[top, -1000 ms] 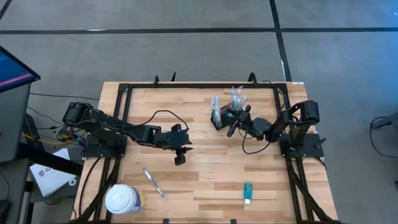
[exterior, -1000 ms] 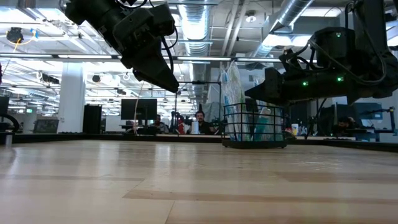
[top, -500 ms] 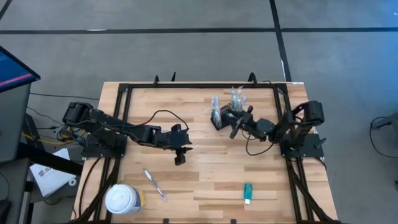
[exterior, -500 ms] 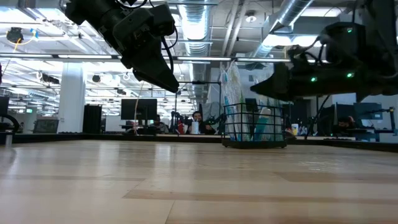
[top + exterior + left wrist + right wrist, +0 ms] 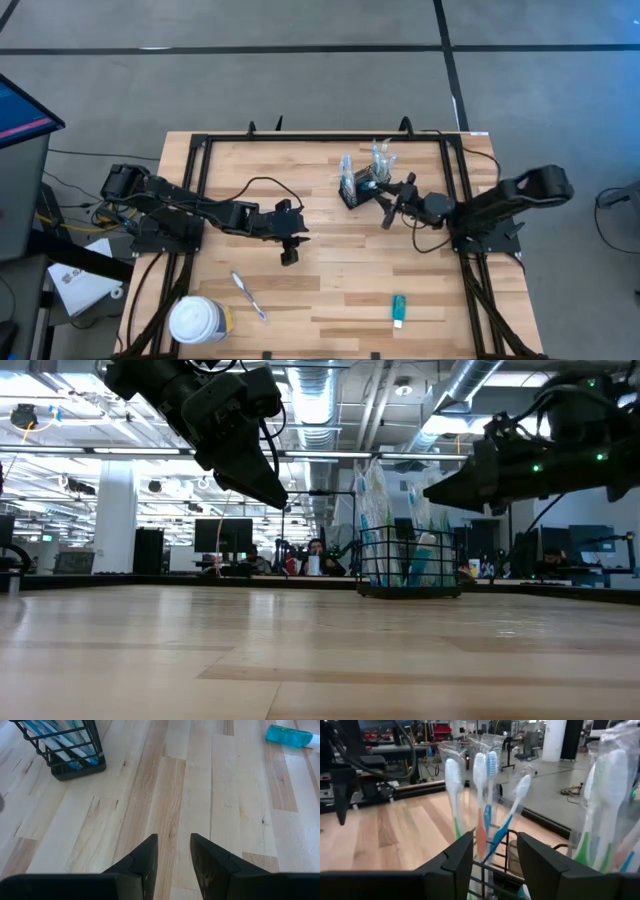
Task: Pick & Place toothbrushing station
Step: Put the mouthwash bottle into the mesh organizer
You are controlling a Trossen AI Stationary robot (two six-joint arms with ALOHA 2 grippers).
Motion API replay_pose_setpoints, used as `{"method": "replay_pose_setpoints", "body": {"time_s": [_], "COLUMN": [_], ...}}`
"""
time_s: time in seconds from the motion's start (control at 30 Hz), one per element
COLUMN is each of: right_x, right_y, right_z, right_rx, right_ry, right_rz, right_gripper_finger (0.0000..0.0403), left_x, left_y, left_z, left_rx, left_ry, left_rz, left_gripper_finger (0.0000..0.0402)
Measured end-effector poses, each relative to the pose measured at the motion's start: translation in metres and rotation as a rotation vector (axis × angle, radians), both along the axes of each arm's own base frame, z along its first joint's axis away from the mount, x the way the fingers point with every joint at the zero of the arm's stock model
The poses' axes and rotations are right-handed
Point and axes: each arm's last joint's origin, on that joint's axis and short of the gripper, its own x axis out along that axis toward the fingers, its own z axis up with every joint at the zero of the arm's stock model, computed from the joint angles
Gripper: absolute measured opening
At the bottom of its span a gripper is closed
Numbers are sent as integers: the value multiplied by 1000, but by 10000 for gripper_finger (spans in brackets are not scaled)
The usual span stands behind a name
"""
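My right gripper (image 5: 387,212) is hovering open and empty beside the wire-mesh caddy (image 5: 356,187) of toothbrushes (image 5: 481,800). My left gripper (image 5: 289,252) is waiting mid-bench (image 5: 330,270), fingers apart.

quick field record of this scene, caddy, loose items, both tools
caddy: black wire-mesh caddy upright toward the table's far side, toothbrushes standing in it
loose toothbrush: toothbrush lying flat toward the near left
tube: teal tube lying toward the near right
tub: white-lidded tub at the near left corner
left tool: left tool open and empty, above bare wood mid-table
right tool: right tool open and empty, just beside the caddy on its right
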Motion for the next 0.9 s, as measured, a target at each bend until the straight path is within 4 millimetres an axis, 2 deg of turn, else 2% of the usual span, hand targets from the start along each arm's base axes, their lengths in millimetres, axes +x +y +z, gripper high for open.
{"method": "replay_pose_setpoints", "body": {"time_s": [0.2, 0.43, 0.67, 0.9], "right_x": [0, 0, -3, -3], "right_y": [8, 16, 30, 50], "right_z": [12, 36, 66, 79], "right_rx": [40, 175, 237, 285], "right_ry": [81, 360, 530, 673], "right_rz": [38, 111, 288, 456], "right_gripper_finger": [143, 132, 115, 107], "left_x": [0, 0, 0, 0], "left_y": [0, 0, 0, 0], "left_z": [0, 0, 0, 0], "left_rx": [-2, -2, -2, -1], "left_ry": [0, 0, 0, 0], "left_rz": [-3, -2, -2, -1], "left_gripper_finger": [108, 108, 108, 108]}}
